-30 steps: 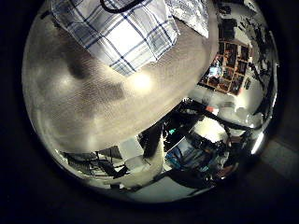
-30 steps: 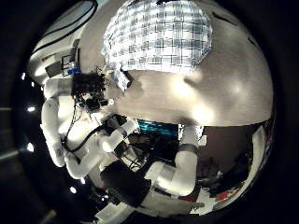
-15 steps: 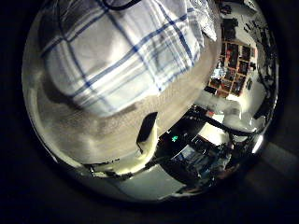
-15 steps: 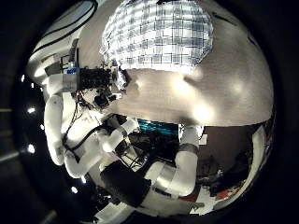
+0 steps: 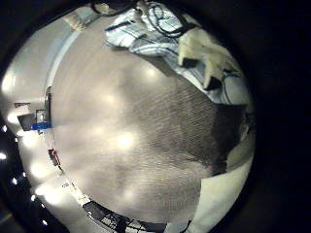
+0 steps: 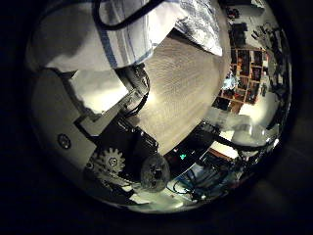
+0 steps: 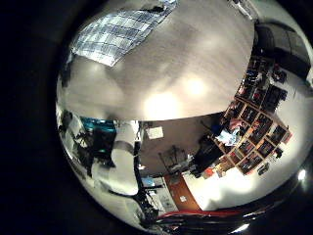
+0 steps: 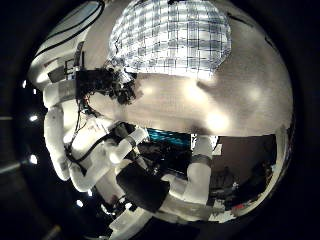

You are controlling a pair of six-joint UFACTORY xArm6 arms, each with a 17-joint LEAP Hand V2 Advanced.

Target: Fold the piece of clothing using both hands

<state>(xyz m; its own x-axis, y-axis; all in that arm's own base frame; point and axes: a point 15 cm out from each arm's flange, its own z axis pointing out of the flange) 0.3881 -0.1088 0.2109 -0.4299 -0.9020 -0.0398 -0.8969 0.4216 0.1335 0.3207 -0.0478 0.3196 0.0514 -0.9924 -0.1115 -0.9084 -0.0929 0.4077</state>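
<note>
The piece of clothing (image 8: 170,40) is a checked cloth lying flat on the table (image 8: 225,100). The right thumb side palm view shows it from well above, with my left hand (image 8: 105,85) at the cloth's edge. In the left thumb side palm view the clothing (image 6: 108,29) fills the space close to the palm. There my left hand's fingers (image 6: 112,147) curl in at its edge. In the left little finger side palm view a finger (image 5: 194,49) lies on the clothing (image 5: 146,34). The right little finger side palm view shows the clothing (image 7: 112,34) far off. No part of my right hand shows.
Bare table (image 5: 126,136) stretches out beside the cloth. Past the table's far edge stand shelves (image 7: 249,108) and room clutter. My left arm (image 8: 65,150) reaches in along the table's side.
My left hand has come down onto the cloth's edge and its fingers have curled into view. The right palm's view has stayed still.
</note>
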